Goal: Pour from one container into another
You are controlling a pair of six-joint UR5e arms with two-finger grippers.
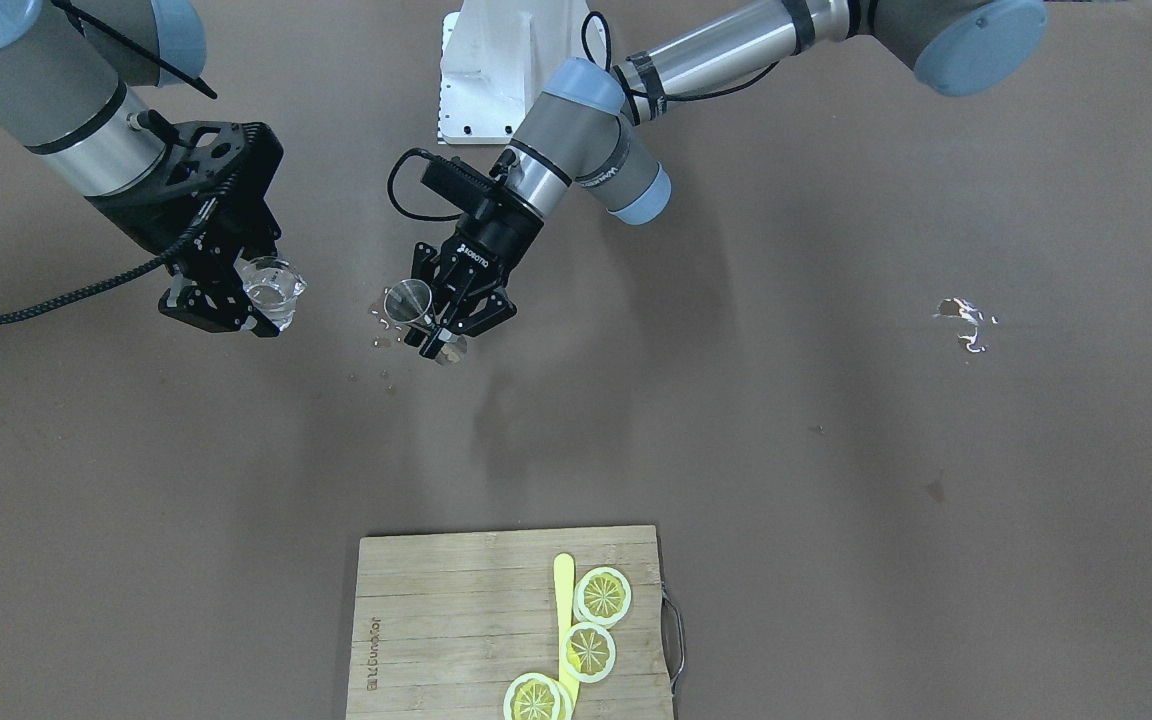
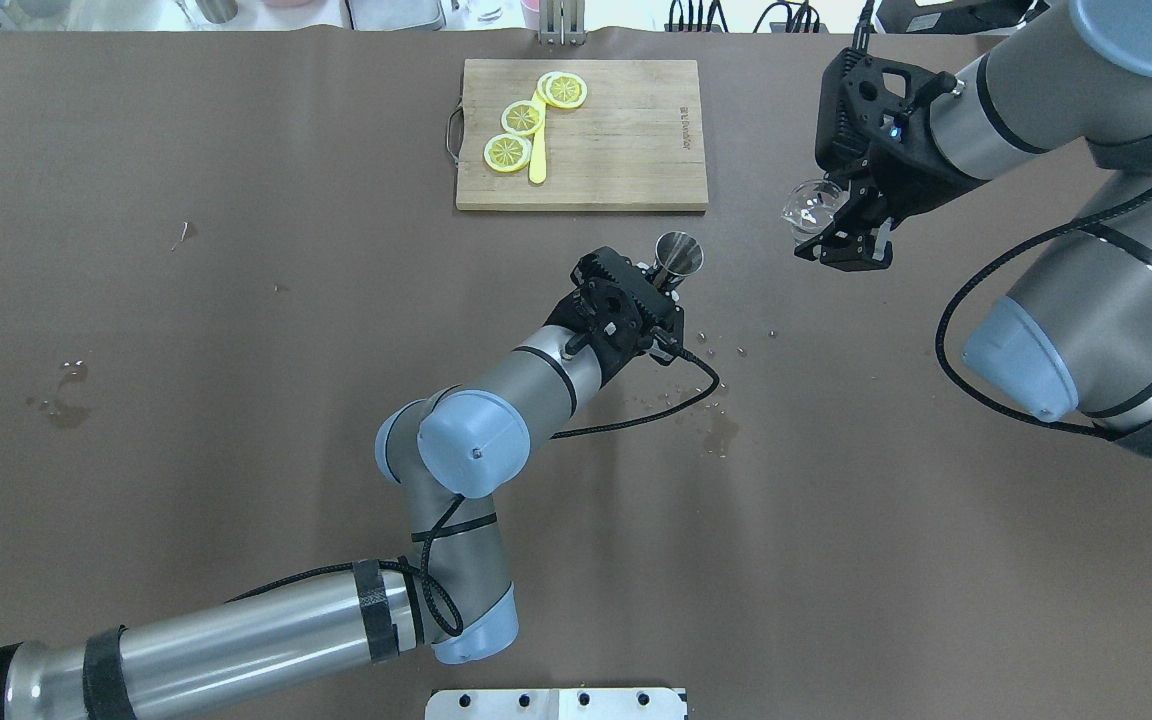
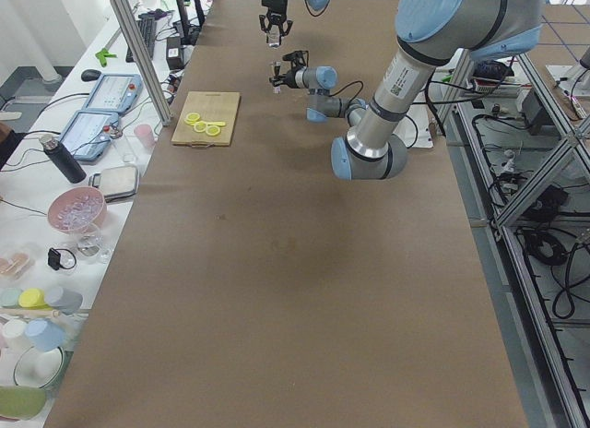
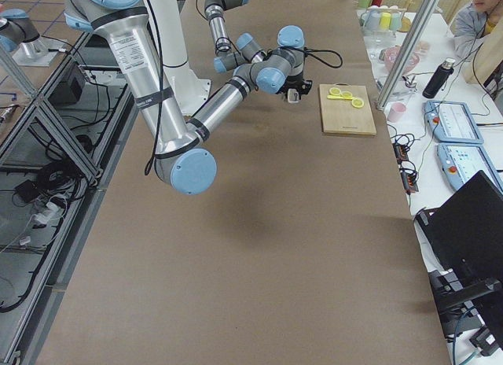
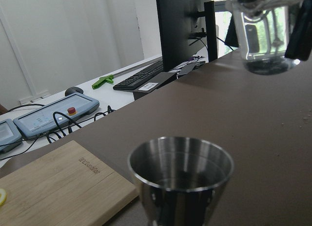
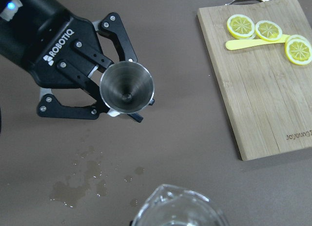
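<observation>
Approach: right fingers [image 1: 198, 305] gripping small clear glass tumbler [image 1: 272, 284], left fingers [image 1: 482, 314] gripping grey steel hourglass jigger [image 6: 127, 86]; next, align above jigger, tilt.

- Robotics lab, not a home.
- Long brown-covered table [image 3: 277, 308] w/ alu frame posts [image 3: 136, 50].
- Teach pendants [image 3: 89, 133], keyboard [image 5: 141, 76], monitor [image 5: 180, 26] alongside.
- Cable bundles [image 3: 553, 251] on floor.

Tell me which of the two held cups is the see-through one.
The glass tumbler in the right gripper: it is clear with glinting highlights, while the steel jigger in the left gripper is opaque grey metal.
</observation>
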